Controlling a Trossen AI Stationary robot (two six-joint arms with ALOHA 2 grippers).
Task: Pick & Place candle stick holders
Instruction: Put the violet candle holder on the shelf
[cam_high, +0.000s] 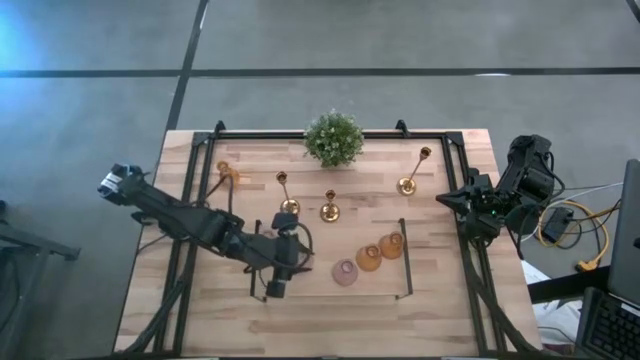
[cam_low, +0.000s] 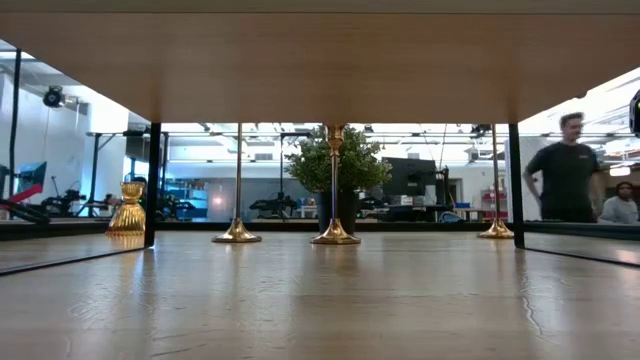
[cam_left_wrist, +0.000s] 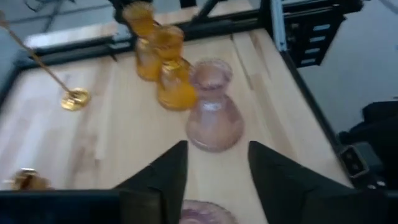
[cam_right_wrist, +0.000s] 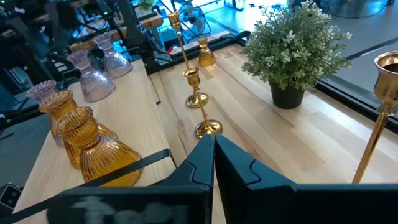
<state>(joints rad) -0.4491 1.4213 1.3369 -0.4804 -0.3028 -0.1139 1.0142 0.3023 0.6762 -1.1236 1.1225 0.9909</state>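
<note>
My left gripper (cam_high: 298, 262) is open over the middle of the table, pointing toward the table's right edge. In the left wrist view (cam_left_wrist: 214, 171) its fingers frame a pink glass cup (cam_left_wrist: 213, 112) standing ahead of them, next to two amber cups (cam_left_wrist: 168, 74). A second pink cup's rim (cam_left_wrist: 208, 213) shows low between the fingers. Three gold candlesticks (cam_high: 330, 210) stand on their round bases farther back. A third amber cup (cam_high: 225, 170) stands at the far left. My right gripper (cam_right_wrist: 212, 146) is shut and empty at the table's right edge (cam_high: 445, 198). My left gripper stands with its open fingers (cam_left_wrist: 174, 174) well above the pink cup's rim (cam_left_wrist: 208, 213). They do not touch it.
A bushy green potted plant (cam_high: 333, 138) stands at the far middle. A black frame (cam_high: 408, 262) runs around the table's sides. One more pink cup stands by my left arm. A person (cam_low: 566, 170) is in the room behind.
</note>
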